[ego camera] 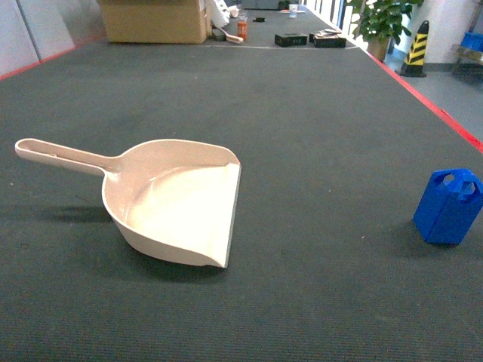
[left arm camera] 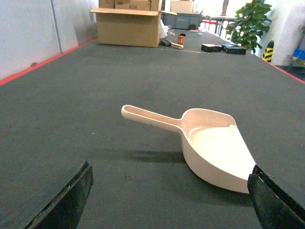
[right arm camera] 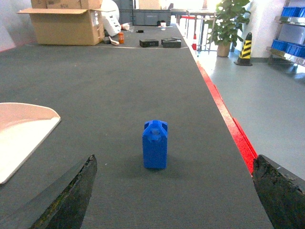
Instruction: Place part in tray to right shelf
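Tray (ego camera: pixel 177 202) lay on the table (ego camera: pixel 317 121), handle pointing left, part (ego camera: pixel 448 207) stood well apart at the right, box (ego camera: pixel 155 20) sat far behind.

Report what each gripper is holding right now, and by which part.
Nothing is held. The left gripper and right gripper are open; the tray and the part stand untouched on the table.
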Robot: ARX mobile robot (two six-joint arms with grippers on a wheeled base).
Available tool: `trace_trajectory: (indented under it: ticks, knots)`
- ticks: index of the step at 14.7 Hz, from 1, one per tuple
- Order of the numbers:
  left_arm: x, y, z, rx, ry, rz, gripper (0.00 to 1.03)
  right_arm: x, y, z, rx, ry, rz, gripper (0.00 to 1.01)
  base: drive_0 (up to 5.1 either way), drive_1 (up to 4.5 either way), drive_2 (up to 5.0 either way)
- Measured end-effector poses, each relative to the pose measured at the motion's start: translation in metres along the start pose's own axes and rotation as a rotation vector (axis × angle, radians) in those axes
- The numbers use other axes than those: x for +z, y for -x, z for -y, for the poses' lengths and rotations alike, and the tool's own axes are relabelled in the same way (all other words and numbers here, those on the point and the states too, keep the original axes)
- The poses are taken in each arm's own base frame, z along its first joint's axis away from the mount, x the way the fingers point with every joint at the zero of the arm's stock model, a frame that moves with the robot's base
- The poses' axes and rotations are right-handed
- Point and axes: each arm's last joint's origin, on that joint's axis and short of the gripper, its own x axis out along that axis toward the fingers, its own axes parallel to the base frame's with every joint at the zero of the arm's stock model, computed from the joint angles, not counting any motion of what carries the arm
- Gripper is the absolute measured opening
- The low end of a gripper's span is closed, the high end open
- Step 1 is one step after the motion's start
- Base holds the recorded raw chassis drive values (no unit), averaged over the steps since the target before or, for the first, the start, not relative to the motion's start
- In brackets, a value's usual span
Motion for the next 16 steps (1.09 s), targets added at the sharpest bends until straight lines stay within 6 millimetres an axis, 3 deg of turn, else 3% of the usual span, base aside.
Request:
trace_trajectory:
  ticks: [16]
  knots:
    - [0.0, 0.0, 0.0, 0.0, 0.0, 0.0, 0.98, 0.0, 0.0, 0.0, 0.0, 0.0, 0.0, 0.98, 0.0, 0.0, 0.0]
